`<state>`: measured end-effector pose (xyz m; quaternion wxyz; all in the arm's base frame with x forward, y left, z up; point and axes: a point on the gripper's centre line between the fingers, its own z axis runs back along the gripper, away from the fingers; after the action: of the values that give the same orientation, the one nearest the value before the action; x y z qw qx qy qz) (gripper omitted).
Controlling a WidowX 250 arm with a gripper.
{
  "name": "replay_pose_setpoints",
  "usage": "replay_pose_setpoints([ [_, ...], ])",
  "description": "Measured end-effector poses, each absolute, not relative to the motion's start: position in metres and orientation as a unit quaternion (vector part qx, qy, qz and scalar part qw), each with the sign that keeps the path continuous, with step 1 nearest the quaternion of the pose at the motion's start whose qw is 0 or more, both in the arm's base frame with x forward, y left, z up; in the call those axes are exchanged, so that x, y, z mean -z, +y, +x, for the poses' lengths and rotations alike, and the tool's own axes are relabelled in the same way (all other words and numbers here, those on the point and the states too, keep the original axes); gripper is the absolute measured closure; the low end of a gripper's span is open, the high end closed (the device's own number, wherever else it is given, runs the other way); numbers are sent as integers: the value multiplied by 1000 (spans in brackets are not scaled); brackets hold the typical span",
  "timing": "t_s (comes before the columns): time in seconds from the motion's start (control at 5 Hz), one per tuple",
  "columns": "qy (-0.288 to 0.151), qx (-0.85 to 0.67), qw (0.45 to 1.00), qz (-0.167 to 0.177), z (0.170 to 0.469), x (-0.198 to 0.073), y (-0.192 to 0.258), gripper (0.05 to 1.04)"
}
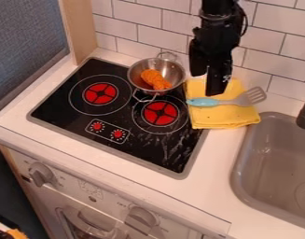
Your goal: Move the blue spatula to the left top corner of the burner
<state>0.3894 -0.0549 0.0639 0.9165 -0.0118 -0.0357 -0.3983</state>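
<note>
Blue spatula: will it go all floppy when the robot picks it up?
Probably not: the spatula lies straight and its blue handle looks thick, so it should stay fairly stiff. Its thin, slotted head suggests it's light. If pushed, it might drag the yellow cloth underneath.

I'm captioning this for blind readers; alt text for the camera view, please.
A black robot claw hangs over a blue-handled spatula lying across a yellow cloth, between a toy stove and a sink. A metal pot with an orange item stands on the stove.
</note>
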Motion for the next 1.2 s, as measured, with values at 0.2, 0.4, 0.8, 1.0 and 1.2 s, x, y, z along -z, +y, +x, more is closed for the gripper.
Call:
replay_pose_setpoints([
  [0.2,-27,436,899,-34,390,-59,-62,84],
  [0.4,-28,444,895,-24,390,-58,-63,84],
  [0.8,-24,430,903,9,391,-29,-63,84],
  [1.0,-20,424,905,8,392,-17,-64,84],
  [1.2,-23,421,907,8,397,-16,-63,137],
])
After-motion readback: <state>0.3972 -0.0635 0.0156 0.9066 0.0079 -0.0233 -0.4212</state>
